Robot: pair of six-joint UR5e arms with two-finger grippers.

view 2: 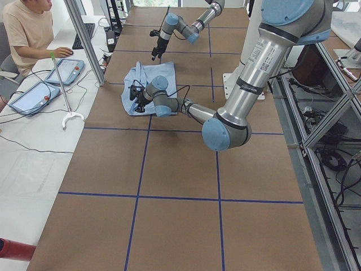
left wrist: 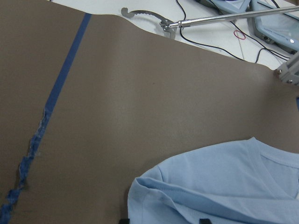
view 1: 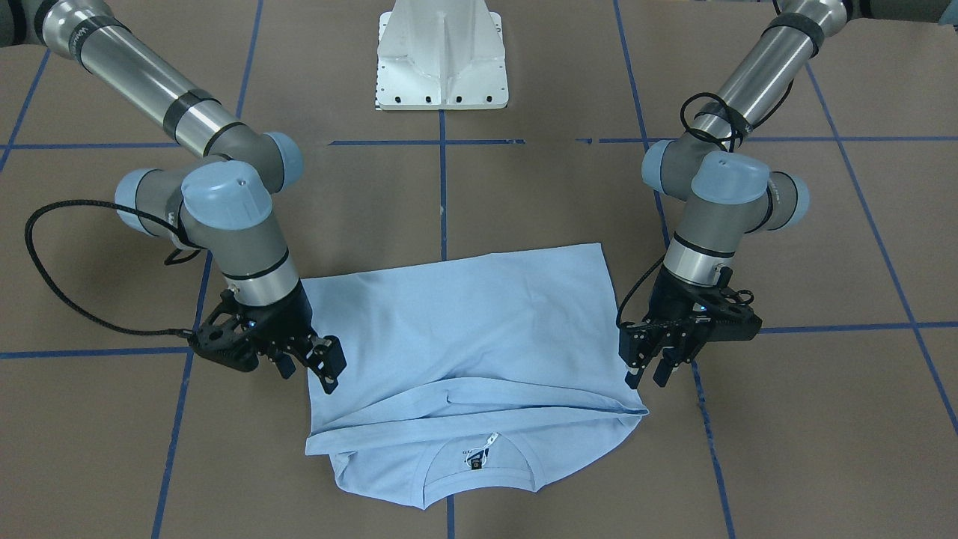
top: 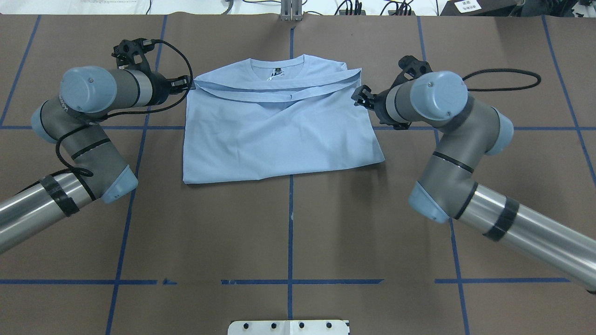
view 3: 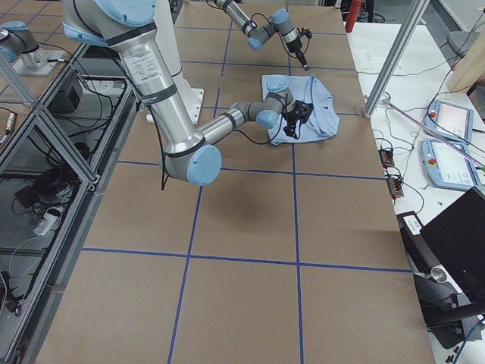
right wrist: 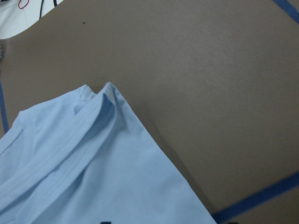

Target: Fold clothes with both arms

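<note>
Since the light blue T-shirt [view 1: 464, 314] lies half-folded on the counter [view 1: 524, 187], the left gripper [view 1: 648, 373] and right gripper [view 1: 308, 368] flank it empty, fingers parted, the right's seemingly so. Pinch matching side edges and lift evenly, keeping the fold square.

Silver tubes on left arm [view 1: 756, 67] and right arm [view 1: 127, 64], with grey bends, pale blue round caps and black bands. Black cable [view 1: 27, 228] looped by each wrist. White base [view 1: 441, 56] at 12 o'clock.
</note>
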